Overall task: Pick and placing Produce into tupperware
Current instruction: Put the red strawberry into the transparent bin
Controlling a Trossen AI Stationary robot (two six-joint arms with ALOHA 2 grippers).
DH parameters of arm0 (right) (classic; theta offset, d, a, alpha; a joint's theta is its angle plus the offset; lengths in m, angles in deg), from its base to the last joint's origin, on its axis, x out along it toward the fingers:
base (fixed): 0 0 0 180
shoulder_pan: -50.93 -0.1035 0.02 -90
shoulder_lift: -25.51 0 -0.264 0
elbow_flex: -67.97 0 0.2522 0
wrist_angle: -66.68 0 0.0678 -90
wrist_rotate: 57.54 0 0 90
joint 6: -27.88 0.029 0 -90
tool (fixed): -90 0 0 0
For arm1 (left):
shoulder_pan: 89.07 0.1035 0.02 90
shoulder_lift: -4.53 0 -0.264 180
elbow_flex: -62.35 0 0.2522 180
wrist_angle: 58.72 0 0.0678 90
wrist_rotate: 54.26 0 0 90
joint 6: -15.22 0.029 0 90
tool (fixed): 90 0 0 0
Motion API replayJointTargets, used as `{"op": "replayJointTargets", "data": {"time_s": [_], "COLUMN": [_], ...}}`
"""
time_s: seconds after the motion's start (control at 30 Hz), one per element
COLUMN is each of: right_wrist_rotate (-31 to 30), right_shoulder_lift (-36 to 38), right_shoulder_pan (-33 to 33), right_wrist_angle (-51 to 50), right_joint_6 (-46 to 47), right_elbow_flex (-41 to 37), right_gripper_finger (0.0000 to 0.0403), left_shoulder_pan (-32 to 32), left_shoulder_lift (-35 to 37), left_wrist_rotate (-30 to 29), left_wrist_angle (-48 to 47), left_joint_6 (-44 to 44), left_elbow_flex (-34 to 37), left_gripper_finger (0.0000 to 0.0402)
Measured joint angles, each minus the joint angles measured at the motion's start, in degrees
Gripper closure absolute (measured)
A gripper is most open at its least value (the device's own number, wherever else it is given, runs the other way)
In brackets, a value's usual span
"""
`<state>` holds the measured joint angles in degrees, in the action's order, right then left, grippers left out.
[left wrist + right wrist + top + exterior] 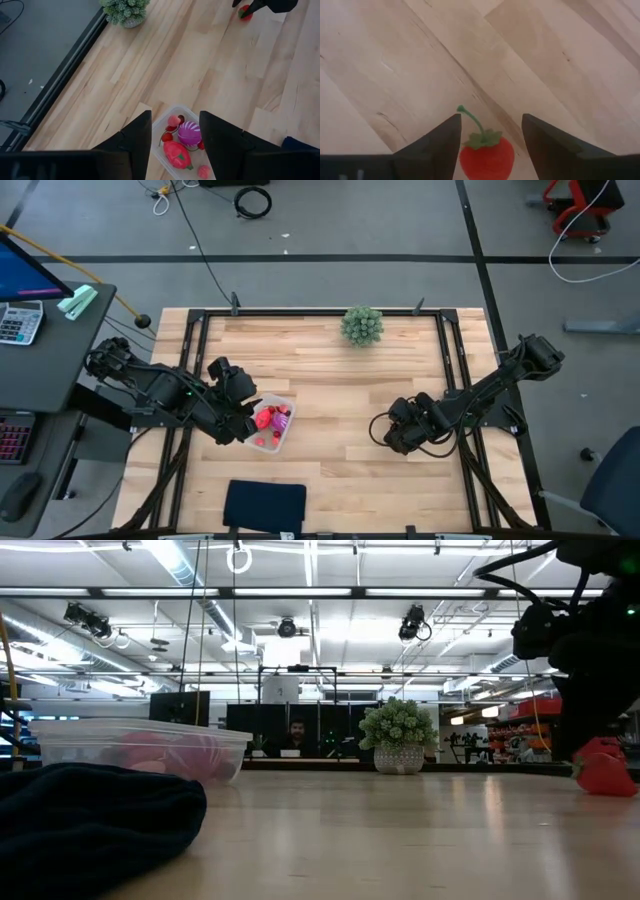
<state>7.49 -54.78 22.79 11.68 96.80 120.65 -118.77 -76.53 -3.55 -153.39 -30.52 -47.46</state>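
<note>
The clear tupperware (277, 427) sits left of the table's middle and holds a pink-red piece (177, 154), a purple-white ball (189, 134) and small red berries. My left gripper (175, 131) hovers part open well above the tub's left end (248, 412). A red strawberry with a green stem (486, 156) lies on the wood at the right, also seen in the low view (605, 773). My right gripper (490, 136) is open and low over it (392, 435), one finger on either side, pointing down. In the high view the gripper hides the strawberry.
A green bushy plant in a pot (361, 326) stands at the far edge, middle. A dark flat pad (264, 506) lies at the near edge, in front of the tub. Bare wood stretches between tub and strawberry. A person (297, 734) sits far behind the table.
</note>
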Motion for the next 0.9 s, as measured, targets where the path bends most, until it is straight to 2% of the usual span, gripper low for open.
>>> {"op": "replayJointTargets", "data": {"time_s": [0.23,0.4,0.67,0.9], "right_wrist_rotate": [0.3,0.42,-0.64,-0.69], "right_shoulder_lift": [-0.02,-0.07,-0.07,-0.07], "right_shoulder_pan": [0.0,0.0,0.0,0.0], "right_wrist_angle": [1.35,6.2,6.83,7.07], "right_joint_6": [-0.07,-0.09,0.52,0.55], "right_elbow_flex": [-0.26,-3.33,-5.47,-5.51], "right_gripper_finger": [0.0201,0.0221,0.0252,0.0313], "left_shoulder_pan": [-0.02,-0.02,-0.01,-0.01], "left_shoulder_lift": [0.0,0.0,0.0,0.0], "left_wrist_rotate": [0.0,0.0,0.0,0.0], "left_wrist_angle": [0.0,0.02,0.02,0.02], "left_joint_6": [0.02,0.0,0.0,-0.11], "left_elbow_flex": [0.0,0.0,0.0,0.0], "left_gripper_finger": [0.023,0.023,0.023,0.023]}}
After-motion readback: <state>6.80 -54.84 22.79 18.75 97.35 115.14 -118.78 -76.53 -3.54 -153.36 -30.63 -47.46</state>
